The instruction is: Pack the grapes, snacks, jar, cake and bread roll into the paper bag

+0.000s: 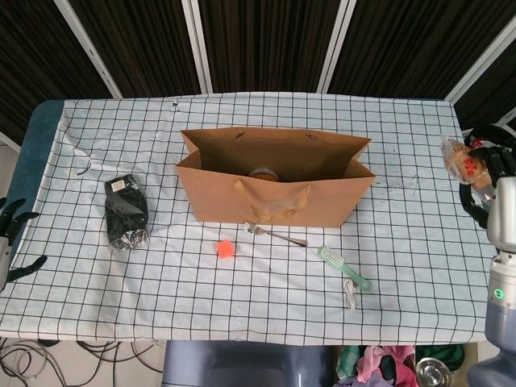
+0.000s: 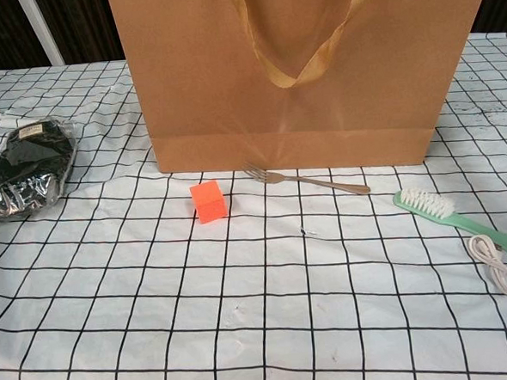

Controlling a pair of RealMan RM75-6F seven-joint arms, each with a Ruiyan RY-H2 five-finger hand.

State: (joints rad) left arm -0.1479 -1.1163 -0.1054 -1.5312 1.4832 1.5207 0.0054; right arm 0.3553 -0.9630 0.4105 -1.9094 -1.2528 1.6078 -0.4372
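Closest to the robot on the checked tablecloth (image 2: pixel 269 310) there's a coiled white cord (image 2: pixel 494 264), and right by it a mint green brush (image 2: pixel 458 218) with white bristles, lying flat. A bit further in sits a small orange cube (image 2: pixel 208 200), and beside it a metal fork (image 2: pixel 306 179) whose tines end up just in front of the bag's base.

Over on the left side the dark snack packet (image 1: pixel 126 211) is lying flat on the cloth, well apart from the bag, so that one isn't packed yet.

Middle of the table is the brown paper bag (image 1: pixel 274 189), standing upright with its mouth open and its ribbon handle flopped over the front face. From the head view you can see the round top of a jar (image 1: pixel 263 172) down inside it. Can't make out anything else in there.

Way off at the right edge, the right hand (image 1: pixel 492 192) is up off the table with its dark fingers wrapped around the bread roll (image 1: pixel 463 164), which is in clear plastic wrap. It's held beside the table's right edge, well away from the bag.

Far left edge, the left hand (image 1: pixel 10 239) is only partly in the picture, off the table, fingers spread and nothing in them.
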